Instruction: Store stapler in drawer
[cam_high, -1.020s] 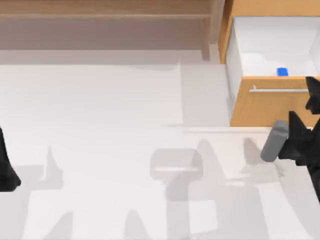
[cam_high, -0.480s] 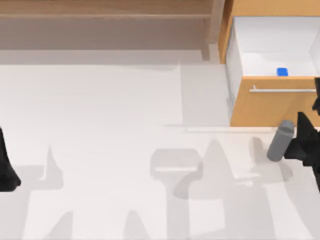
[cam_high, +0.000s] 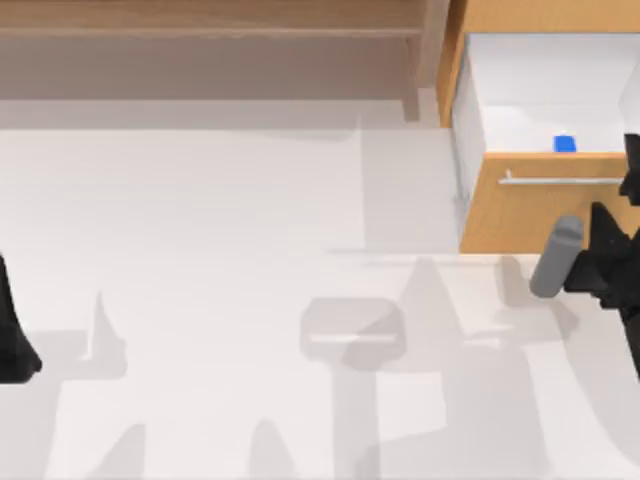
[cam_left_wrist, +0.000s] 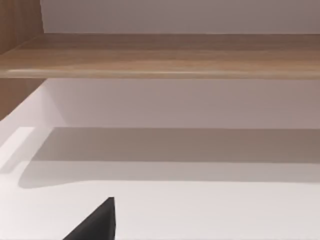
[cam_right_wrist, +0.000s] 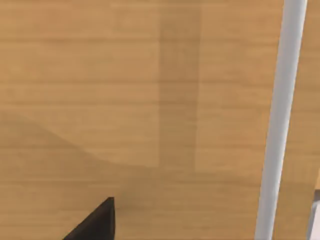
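Firstly, we see the white table (cam_high: 200, 250) covering most of the top view, with long grey shadows lying on it. Along its far edge stands a brown-grey shelf unit (cam_high: 210, 20), and the left wrist view shows one wooden board of it (cam_left_wrist: 160, 55) above the white surface. At the far right corner of the table is the drawer (cam_high: 540, 215), pulled open, so that its white interior faces up and its orange-brown front looks toward the near side. The silver bar handle (cam_high: 560, 181) runs across this front, and in the right wrist view it (cam_right_wrist: 277, 125) appears as a pale bar in front of the wooden panel (cam_right_wrist: 125, 100), which is very near to the camera. Our right arm is at the right edge of the table, just in front of the drawer front, with its grey cylinder (cam_high: 556, 257) tilted beside the black right gripper (cam_high: 622, 215); we cannot tell if its claw is open or closed. Our left arm (cam_high: 12, 330) is parked at the left edge of the table, well apart from the drawer, and its claw state we also cannot tell. The stapler (cam_high: 565, 144), small and bright blue, lies inside the drawer on the white floor, just behind the front panel.
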